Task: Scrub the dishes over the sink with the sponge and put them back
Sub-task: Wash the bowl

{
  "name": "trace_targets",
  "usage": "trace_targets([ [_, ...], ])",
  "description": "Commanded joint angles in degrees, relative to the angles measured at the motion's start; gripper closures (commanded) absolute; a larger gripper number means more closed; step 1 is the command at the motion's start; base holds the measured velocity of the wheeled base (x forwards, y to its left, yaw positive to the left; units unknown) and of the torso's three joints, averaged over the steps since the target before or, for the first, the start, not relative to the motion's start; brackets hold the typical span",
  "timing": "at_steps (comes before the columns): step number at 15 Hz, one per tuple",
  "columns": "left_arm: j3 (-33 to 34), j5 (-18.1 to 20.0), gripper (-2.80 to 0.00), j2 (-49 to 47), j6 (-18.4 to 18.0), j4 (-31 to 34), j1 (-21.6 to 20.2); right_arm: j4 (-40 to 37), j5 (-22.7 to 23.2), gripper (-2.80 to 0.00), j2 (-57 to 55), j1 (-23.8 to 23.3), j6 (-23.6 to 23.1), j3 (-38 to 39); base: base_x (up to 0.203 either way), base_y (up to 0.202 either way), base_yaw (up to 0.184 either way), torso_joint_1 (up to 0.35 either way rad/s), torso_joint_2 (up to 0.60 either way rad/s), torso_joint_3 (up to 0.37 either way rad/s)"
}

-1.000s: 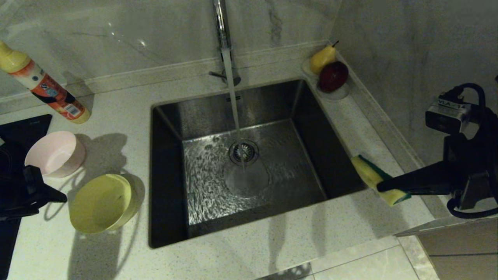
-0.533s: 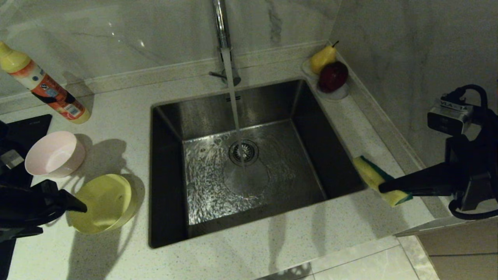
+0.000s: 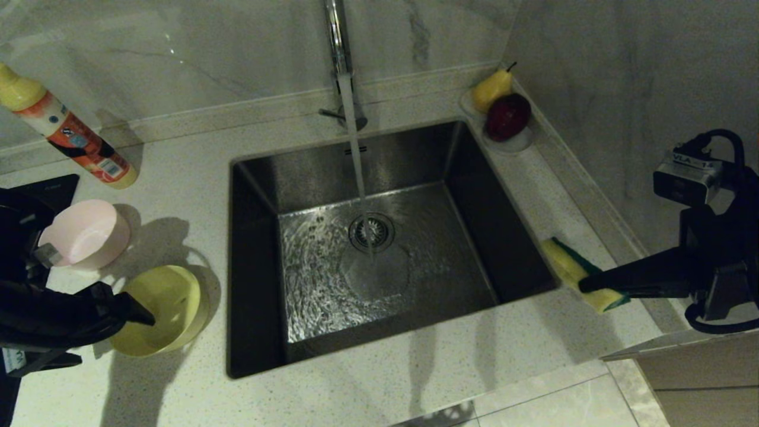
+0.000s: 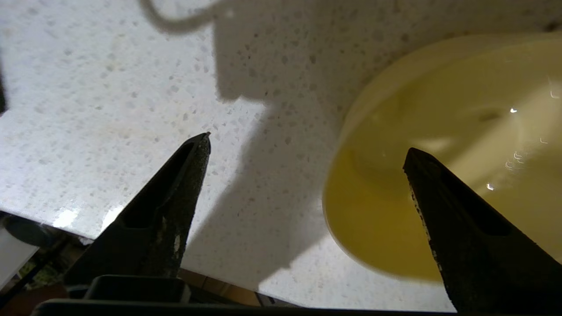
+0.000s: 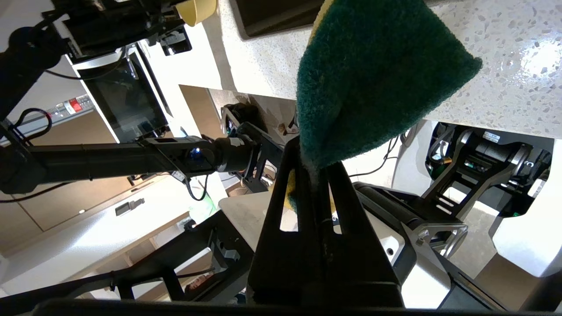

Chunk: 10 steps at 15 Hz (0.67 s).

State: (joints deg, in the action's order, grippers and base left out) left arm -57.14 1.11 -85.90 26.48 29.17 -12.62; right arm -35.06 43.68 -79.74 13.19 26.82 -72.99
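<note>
Head view: the left gripper [image 3: 139, 314] reaches over the near edge of the yellow bowl [image 3: 163, 308], which sits on the speckled counter [image 3: 178, 172] left of the sink [image 3: 415, 267]; the pink bowl [image 3: 89, 232] stands just behind it. Water runs from the tap [image 3: 337, 35] onto the drain strainer [image 3: 371, 231]. The right gripper [image 3: 584, 286] holds the sponge [image 3: 572, 279] at the sink's right rim.

Left wrist view: the jaws stand wide apart, one finger [image 4: 175, 193] over the counter, the other over the bowl's hollow.

Right wrist view: the jaws are clamped on the sponge, its green side showing.
</note>
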Motion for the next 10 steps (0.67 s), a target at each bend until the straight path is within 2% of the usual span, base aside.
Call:
trace_targets([
  [1,0.8,-0.1,-2.8,-1.2,0.2,-0.3,0.0,-0.2,0.3,0.0,-0.1,-0.1,0.2,0.0,0.0,0.0,0.0,0.0,0.0,0.0],
  [10,1.0,-0.2,-2.8,-2.5,0.5,-0.4,0.0,-0.1,0.4,0.0,0.0,-0.1,0.1,0.1,0.0,0.0,0.0,0.0,0.0,0.0],
])
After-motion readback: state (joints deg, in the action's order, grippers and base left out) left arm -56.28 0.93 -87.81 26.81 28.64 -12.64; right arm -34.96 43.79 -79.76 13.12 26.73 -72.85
